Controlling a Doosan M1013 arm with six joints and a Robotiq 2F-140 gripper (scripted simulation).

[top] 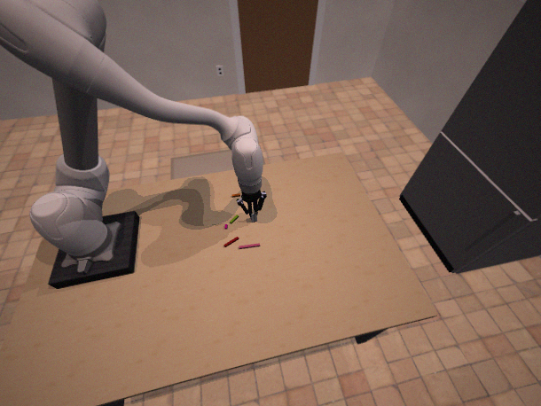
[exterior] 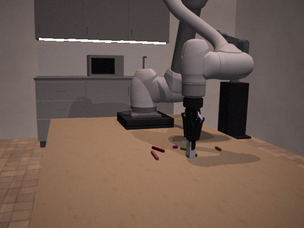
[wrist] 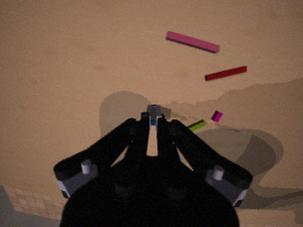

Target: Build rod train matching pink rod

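Observation:
My gripper (top: 254,217) (exterior: 191,155) points straight down with its fingertips at the table top. It is shut; the small blue rod (wrist: 152,121) shows between the fingertips and peeks out beside them (exterior: 196,155). A small grey piece sits just past the tips; I cannot tell if it is a rod. The lime rod (wrist: 197,125) lies close beside the gripper, the magenta rod (wrist: 216,116) just past it. The red rod (wrist: 225,73) and pink rod (wrist: 192,42) lie farther off, apart from each other. The orange rod (exterior: 218,148) lies alone on the other side.
The arm's black base plate (top: 95,261) is bolted to the table at the left. A dark cabinet (top: 488,146) stands off the table's right side. The rods cluster near the table's middle (top: 239,230).

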